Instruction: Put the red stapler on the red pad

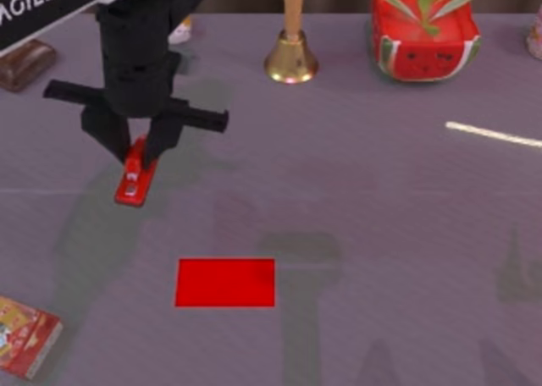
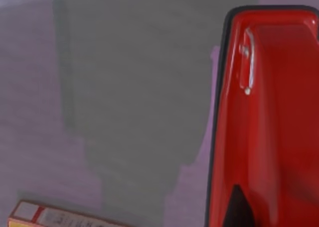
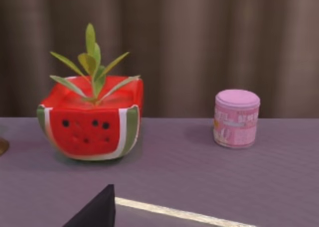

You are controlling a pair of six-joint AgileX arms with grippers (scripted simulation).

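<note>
The small glossy red stapler (image 1: pixel 135 177) lies at the table's left side, its long axis running from upper right to lower left in the top view, tilted a little off the near-far line. My left gripper (image 1: pixel 141 151) stands right over the stapler's far end, one dark finger on each side of its narrow body, straddling it across the short width. The fingers look drawn in narrow against the red body, so I judge them clamped on it. I cannot tell whether the stapler rests on the table or is lifted clear. In the left wrist view the stapler's glossy body fills one side of the picture, with a dark fingertip edge over its near end.

The flat bright-red rectangular pad (image 1: pixel 225 282) lies nearer the front edge and to the right of the stapler, well apart from it, with bare purple table (image 1: pixel 356 200) between. Its long side runs left to right, so the stapler's axis lies nearly across it. The coming carry, as I judge it, goes toward the front and right, and a turn of the wrist would lay the stapler along the pad.

The left arm is the nearer one. The right gripper is not visible in the top view, and its wrist camera faces a watermelon-shaped planter (image 3: pixel 90 122) at the back right
</note>
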